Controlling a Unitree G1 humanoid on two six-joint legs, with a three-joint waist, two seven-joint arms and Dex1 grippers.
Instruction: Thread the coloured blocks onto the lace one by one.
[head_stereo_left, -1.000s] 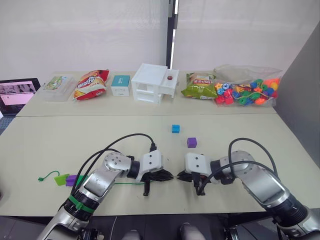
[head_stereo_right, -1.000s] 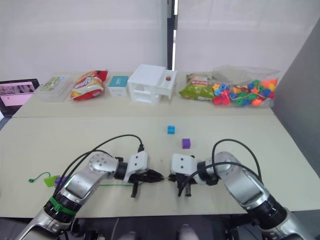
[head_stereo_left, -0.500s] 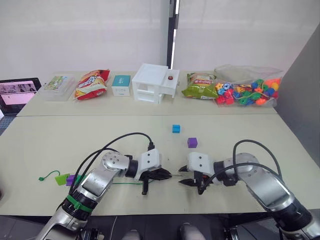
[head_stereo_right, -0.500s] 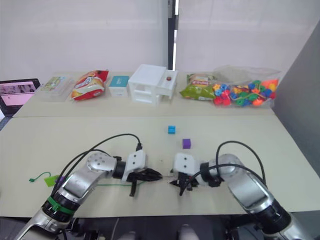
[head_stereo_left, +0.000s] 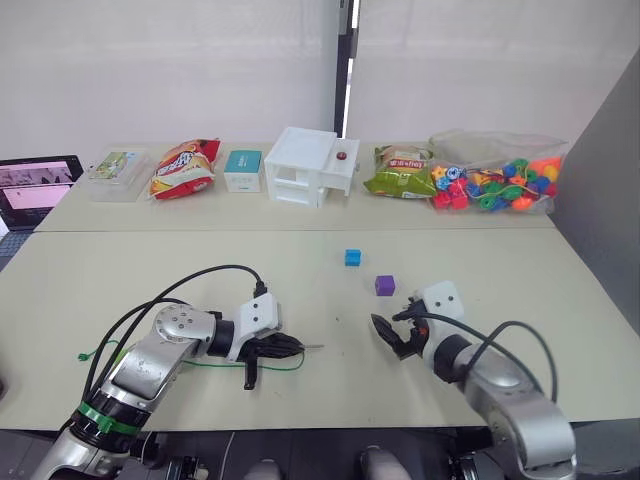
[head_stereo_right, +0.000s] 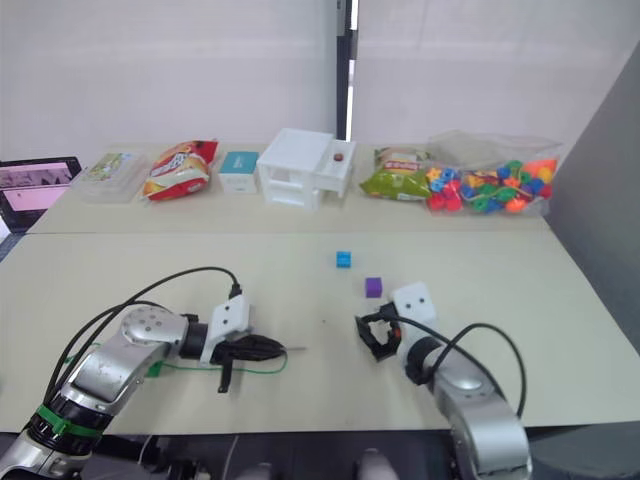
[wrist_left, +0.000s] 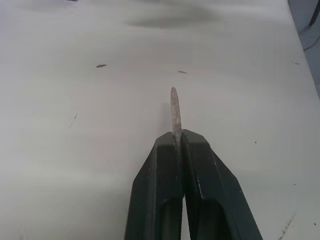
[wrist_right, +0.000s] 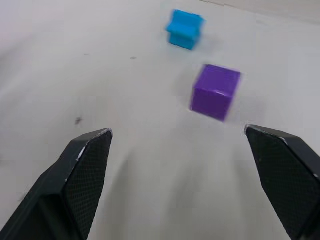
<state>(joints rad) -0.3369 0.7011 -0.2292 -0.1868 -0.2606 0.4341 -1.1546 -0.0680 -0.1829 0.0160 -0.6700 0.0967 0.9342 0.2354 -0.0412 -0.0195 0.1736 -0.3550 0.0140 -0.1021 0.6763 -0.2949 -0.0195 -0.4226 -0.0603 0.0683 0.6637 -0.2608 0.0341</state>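
My left gripper (head_stereo_left: 287, 347) is shut on the lace, and the lace's silvery tip (wrist_left: 174, 107) sticks out past the closed fingers, low over the table. The thin green lace (head_stereo_left: 210, 363) trails back along the table under my left arm. A purple block (head_stereo_left: 384, 285) and a blue block (head_stereo_left: 351, 257) lie loose on the table beyond my right gripper (head_stereo_left: 391, 335). That gripper is open and empty, with the purple block (wrist_right: 215, 91) just ahead between the lines of its fingers and the blue block (wrist_right: 185, 29) farther on.
Along the back table stand a laptop (head_stereo_left: 35, 187), a clear box (head_stereo_left: 115, 173), a snack bag (head_stereo_left: 182, 168), a teal box (head_stereo_left: 241, 169), a white drawer unit (head_stereo_left: 310, 165), a green snack bag (head_stereo_left: 398, 172) and a bag of multicoloured beads (head_stereo_left: 497, 184).
My right gripper has opened and moved forward, and now faces the purple block. My left gripper has drawn leftwards with the lace tip.
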